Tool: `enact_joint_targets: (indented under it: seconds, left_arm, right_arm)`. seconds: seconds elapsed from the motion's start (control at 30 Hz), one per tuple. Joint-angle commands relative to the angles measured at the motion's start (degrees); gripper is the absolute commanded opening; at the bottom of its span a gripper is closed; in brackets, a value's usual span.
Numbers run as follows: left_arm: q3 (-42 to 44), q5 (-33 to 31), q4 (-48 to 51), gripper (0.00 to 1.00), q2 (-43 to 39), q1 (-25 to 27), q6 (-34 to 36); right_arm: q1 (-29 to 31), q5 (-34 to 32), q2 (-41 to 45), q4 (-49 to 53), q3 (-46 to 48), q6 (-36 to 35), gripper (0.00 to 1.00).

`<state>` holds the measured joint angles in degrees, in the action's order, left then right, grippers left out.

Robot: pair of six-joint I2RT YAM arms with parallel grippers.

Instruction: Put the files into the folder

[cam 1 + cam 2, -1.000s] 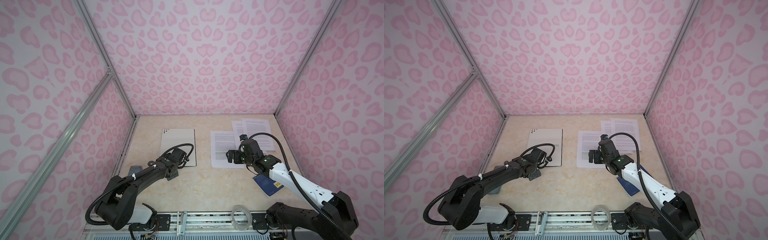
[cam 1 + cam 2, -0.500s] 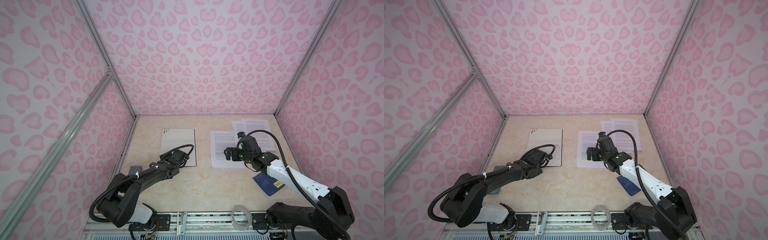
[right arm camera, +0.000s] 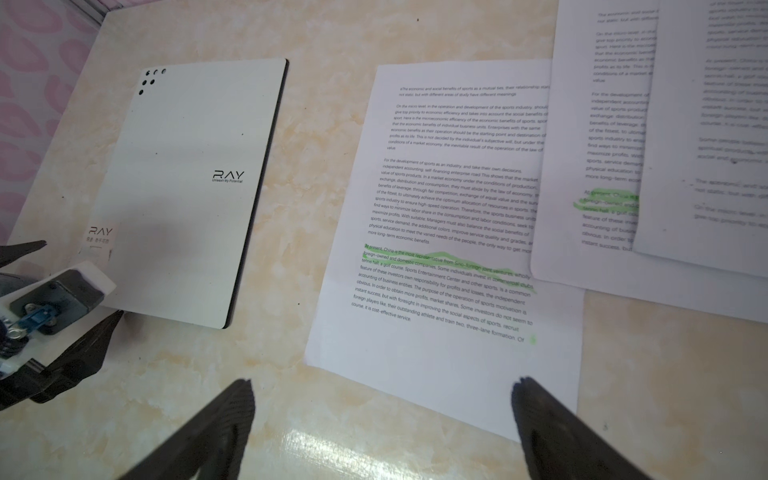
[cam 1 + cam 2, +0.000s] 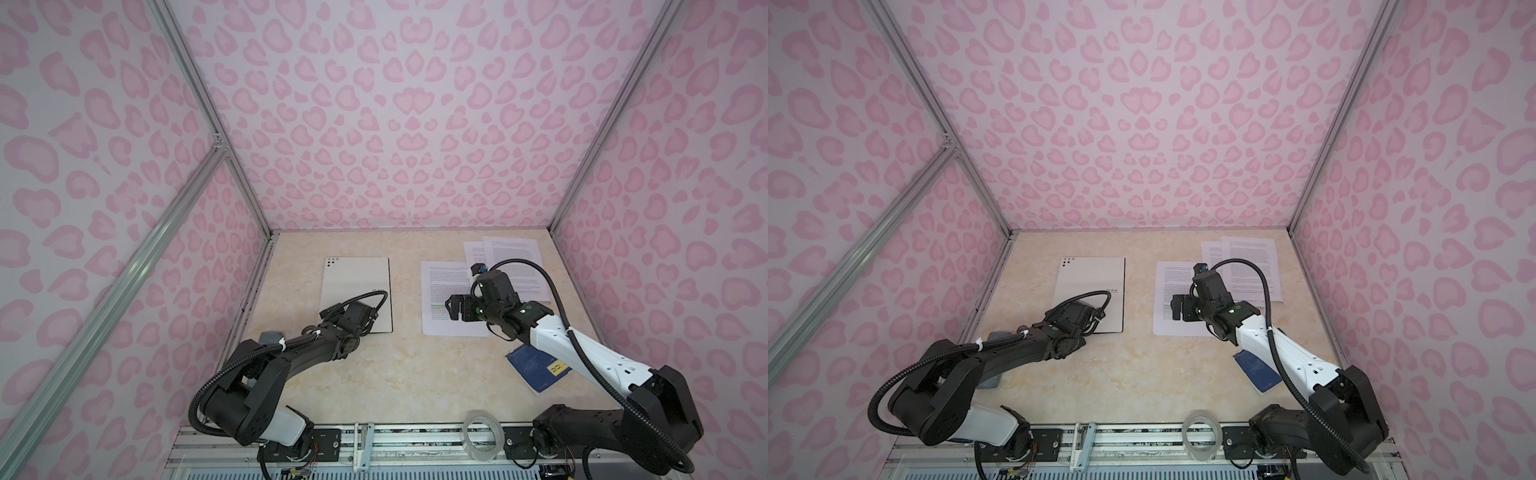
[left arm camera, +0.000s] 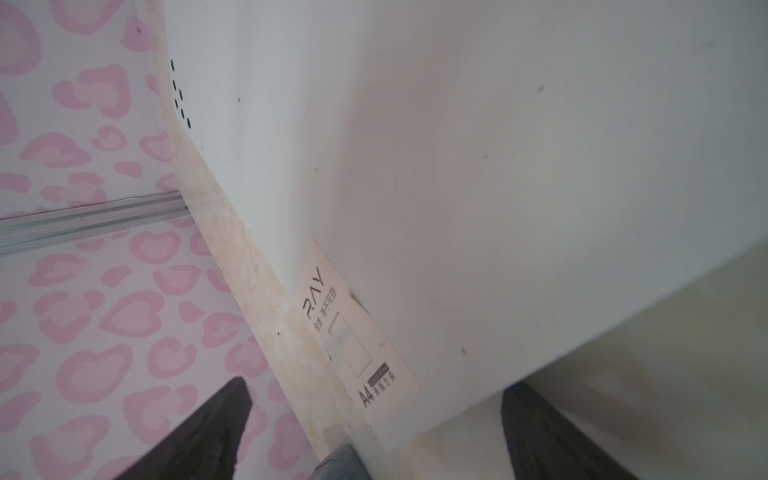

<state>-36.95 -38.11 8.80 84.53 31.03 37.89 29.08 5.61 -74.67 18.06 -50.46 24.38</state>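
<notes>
On the left half of the beige, marble-patterned bench (image 4: 395, 374), a flat, stiff, light grey-white folder (image 4: 357, 286) with "RAY" lettering and black corner dots lies closed. Its thin black edge shows in the right wrist view (image 3: 187, 187), and its inside is hidden. The files (image 4: 438, 286), three loose white paper sheets densely printed with black text, lie outside it on the right half. One smooth sheet with green highlighted lines lies nearest the folder. Two more sheets (image 4: 515, 253) overlap toward the back right corner, and the lower of these covers the first sheet's edge.

The left gripper (image 5: 376, 384) has its black jaws spread wide across the folder's near left corner, where a pale label sits. It grips nothing, and I cannot tell whether it touches the cover. The right gripper (image 3: 382, 381) is also spread wide, over the near edge of the highlighted sheet, and holds nothing.

A dark blue booklet with a yellow label (image 4: 536, 368) lies toward the front right, partly under the right arm.
</notes>
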Motion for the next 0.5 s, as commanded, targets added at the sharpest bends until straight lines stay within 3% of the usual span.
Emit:
enact_joint_targets:
  seconds: [0.0,0.47]
  left_arm:
    - [-0.2,-1.7,-2.6,0.97,-0.5,0.0,-1.4]
    - [0.4,-3.5,-5.6,0.97,-2.2,0.0,-2.9]
  right_arm:
    - [-0.1,1.8,-0.7,-1.1,-0.4,-1.0,1.00]
    - [-0.1,13.9,-4.8,-3.8,-1.8,-2.3,1.00]
